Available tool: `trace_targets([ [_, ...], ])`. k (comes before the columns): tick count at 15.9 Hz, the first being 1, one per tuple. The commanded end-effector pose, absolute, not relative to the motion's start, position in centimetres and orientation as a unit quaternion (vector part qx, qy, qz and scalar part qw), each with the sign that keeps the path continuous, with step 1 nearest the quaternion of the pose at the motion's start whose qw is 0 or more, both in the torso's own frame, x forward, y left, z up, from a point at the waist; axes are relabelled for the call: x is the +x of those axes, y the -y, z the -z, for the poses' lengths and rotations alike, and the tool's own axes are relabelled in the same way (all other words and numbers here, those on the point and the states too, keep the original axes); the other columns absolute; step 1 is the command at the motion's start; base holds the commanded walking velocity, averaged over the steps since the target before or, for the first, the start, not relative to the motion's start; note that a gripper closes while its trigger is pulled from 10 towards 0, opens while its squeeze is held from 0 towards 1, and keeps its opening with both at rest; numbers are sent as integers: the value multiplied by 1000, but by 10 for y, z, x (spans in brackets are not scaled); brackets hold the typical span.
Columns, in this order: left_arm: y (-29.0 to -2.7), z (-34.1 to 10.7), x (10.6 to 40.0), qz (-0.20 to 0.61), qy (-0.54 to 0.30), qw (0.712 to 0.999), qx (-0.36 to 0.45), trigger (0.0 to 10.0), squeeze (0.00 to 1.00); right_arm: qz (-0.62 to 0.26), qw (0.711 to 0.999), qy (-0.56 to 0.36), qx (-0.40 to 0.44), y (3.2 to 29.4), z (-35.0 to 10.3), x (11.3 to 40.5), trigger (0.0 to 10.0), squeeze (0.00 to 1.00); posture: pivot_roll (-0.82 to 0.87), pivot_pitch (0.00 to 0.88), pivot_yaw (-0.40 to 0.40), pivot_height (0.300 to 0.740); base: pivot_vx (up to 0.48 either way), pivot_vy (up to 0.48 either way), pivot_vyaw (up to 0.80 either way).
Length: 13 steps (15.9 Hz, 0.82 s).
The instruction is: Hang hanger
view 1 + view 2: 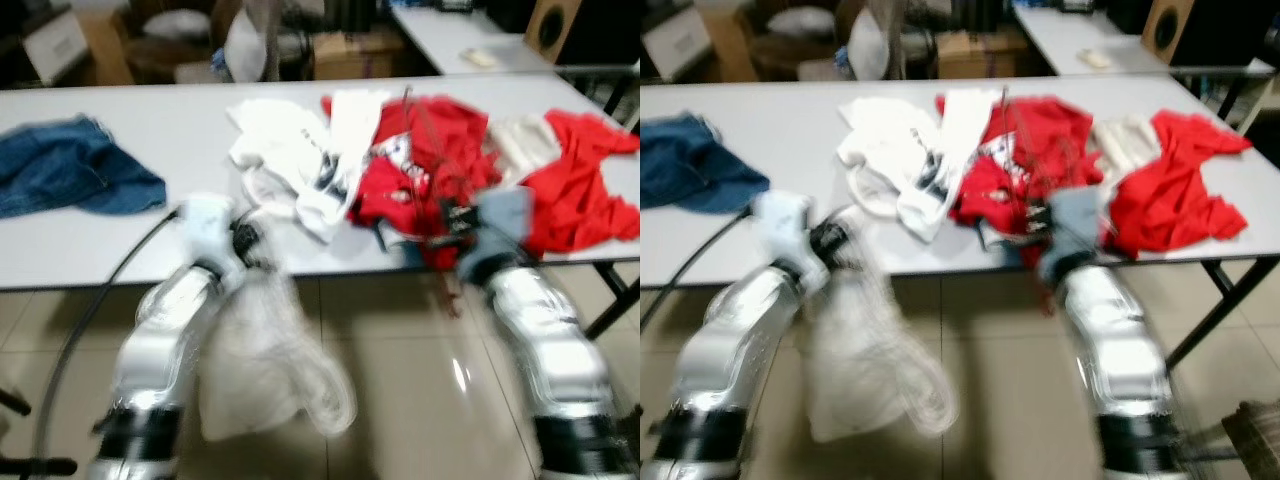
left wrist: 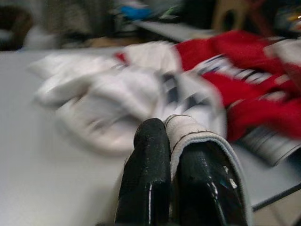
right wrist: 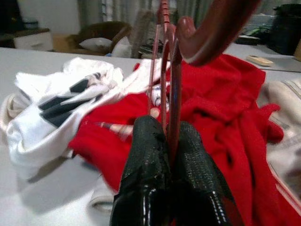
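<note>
Long white table (image 1: 120, 250) runs across the room with clothes dumped all over it: a blue denim piece (image 1: 70, 175) off to the robot's left, a white printed shirt (image 1: 290, 160) in the middle, and a heap of red garments (image 1: 440, 160) on the right. Boxes and more tables sit blurry in the back.

Right gripper (image 3: 171, 136) is clamped tight on the hanger (image 3: 175, 61). From the right wrist view you can see thin reddish-brown rods pinched between the two black fingers, with a curved wooden-looking piece arching overhead. It sits right above the red pile, near the table's front edge.

Left gripper (image 2: 167, 141) has its fingers pressed together on a white cloth (image 2: 197, 139), a hem or seam tucked between them. In the head views a pale garment dangles off that arm (image 1: 170, 330) below the table edge, pretty smeared by blur.

My take on handling: the hanger looks stiff and light, so it shouldn't flex or sag, but those thin rods are smooth and could twist or slip in a pinch grip if it swings. Holding it low on the rods near the neck seems sensible, since that leaves the hook free to catch a rail. I can't tell whether the red fabric is snagged on it, so lifting slowly would be my call.
</note>
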State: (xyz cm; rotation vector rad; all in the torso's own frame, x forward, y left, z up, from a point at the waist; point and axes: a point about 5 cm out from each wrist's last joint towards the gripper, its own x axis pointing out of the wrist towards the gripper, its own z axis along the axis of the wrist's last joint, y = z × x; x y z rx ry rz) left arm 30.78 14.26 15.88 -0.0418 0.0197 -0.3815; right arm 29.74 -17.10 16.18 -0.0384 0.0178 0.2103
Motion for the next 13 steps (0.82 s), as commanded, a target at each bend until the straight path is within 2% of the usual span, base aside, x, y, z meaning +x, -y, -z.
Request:
trace_targets([
  [1,-154,-195,312,179,59,982,-12,10000,0,-167,986,15,-1,157,-177,296,10000,0,-86,0,32,740,334,0,0],
  [3,-164,-241,327,174,118,977,-17,10000,0,-261,965,26,-27,173,-198,285,10000,0,-84,0,31,740,328,0,0],
  [7,-167,-294,346,189,176,966,2,10000,0,-329,942,21,-67,192,-213,272,10000,0,-82,0,31,740,329,0,0],
  [10,-170,-345,368,187,223,956,33,10000,0,-454,889,41,-51,195,-243,241,10000,0,-85,0,40,740,330,0,0],
  [13,-173,-382,382,169,244,952,72,10000,0,-507,860,47,-34,200,-256,224,10000,0,-82,0,41,740,330,0,0],
])
